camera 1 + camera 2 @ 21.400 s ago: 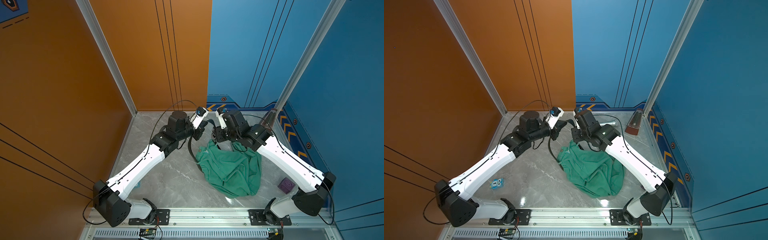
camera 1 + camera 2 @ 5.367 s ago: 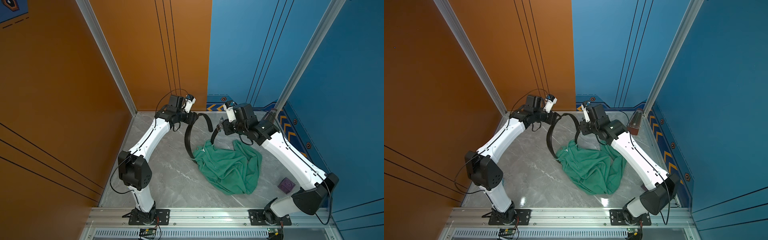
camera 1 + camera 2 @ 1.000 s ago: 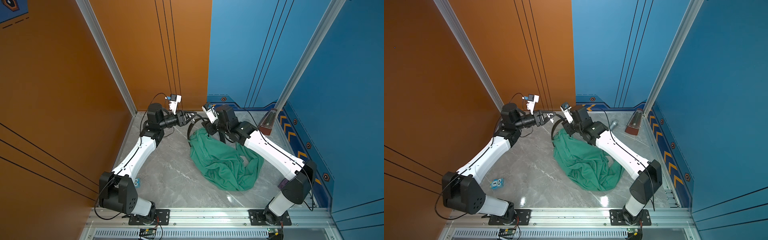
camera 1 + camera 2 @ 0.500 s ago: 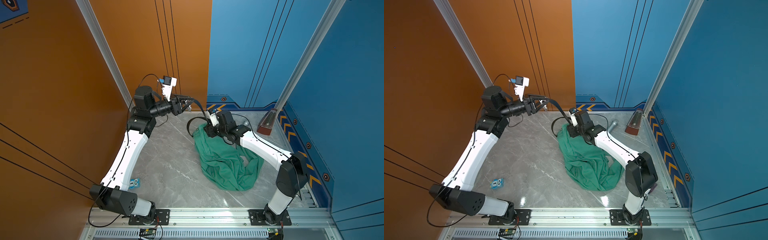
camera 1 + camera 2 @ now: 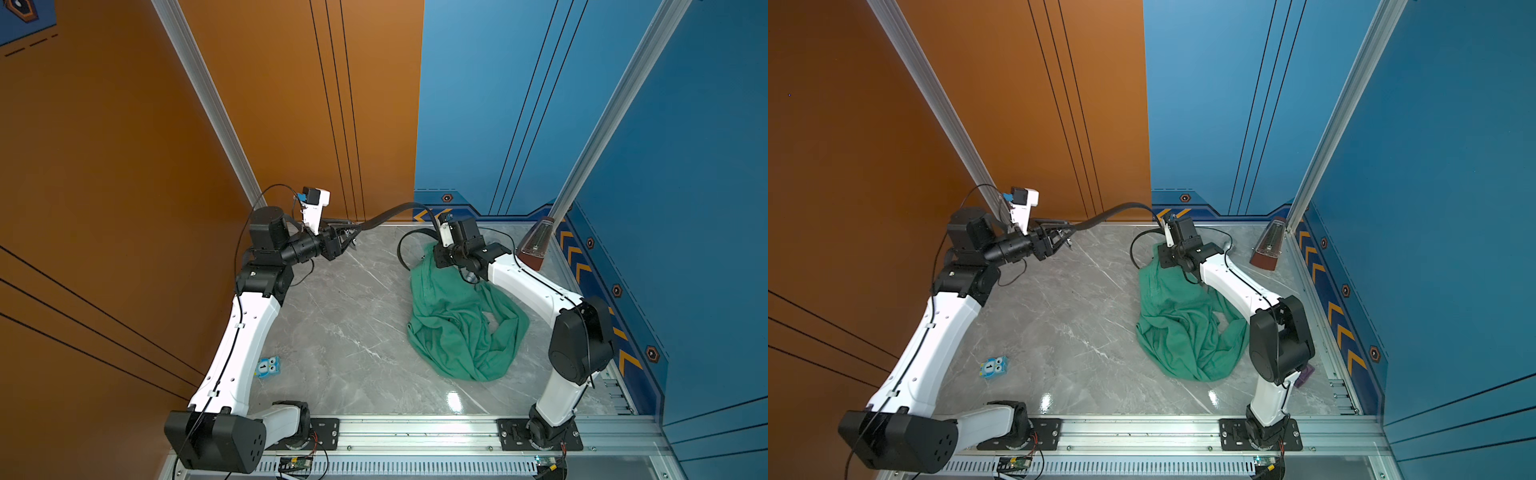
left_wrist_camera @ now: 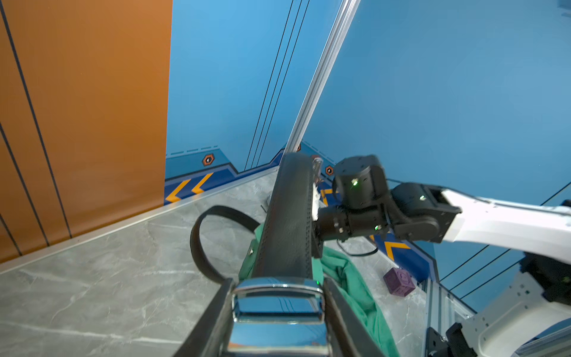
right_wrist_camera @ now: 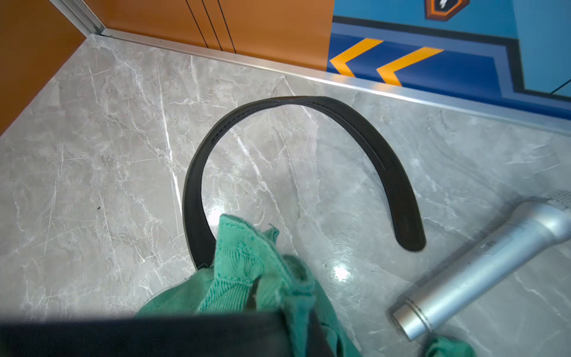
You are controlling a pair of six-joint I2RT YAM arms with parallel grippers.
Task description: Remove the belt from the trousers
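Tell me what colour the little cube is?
The cube is purple, clearest in the left wrist view.

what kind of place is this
Likely a robot lab cell, not a home: two white arms bolted to an aluminium rail, orange and blue panel walls, a marble-look tabletop.

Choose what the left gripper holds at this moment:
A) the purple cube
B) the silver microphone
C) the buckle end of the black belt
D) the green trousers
C: in the left wrist view the silver buckle of the belt sits clamped in the left gripper, and the strap runs from there to the trousers.
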